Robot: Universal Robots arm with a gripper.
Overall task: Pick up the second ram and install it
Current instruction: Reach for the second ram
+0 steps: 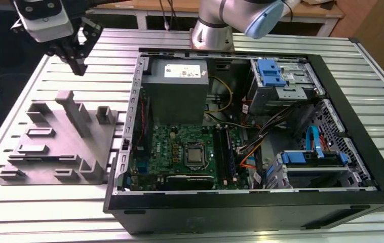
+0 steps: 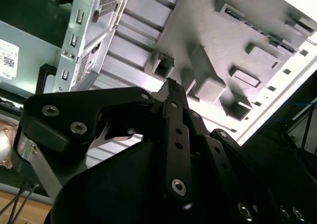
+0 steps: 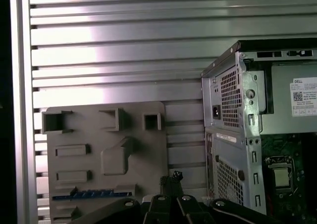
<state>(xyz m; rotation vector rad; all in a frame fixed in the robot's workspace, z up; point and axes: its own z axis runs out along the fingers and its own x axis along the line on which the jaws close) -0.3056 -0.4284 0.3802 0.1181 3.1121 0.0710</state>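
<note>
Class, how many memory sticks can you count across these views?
2. One memory stick lies in the grey holder; another stick appears seated upright in the motherboard. More may be hidden.

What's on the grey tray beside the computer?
A thin blue ram stick lies in one slot of the grey tray. The gripper hides part of the tray's edge.

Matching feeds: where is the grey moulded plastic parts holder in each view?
Exterior view: grey moulded holder at the exterior view's left of the open black computer case.
Second wrist view: holder past the gripper.
First wrist view: holder beside the case.
Shared landmark: the case.
</note>
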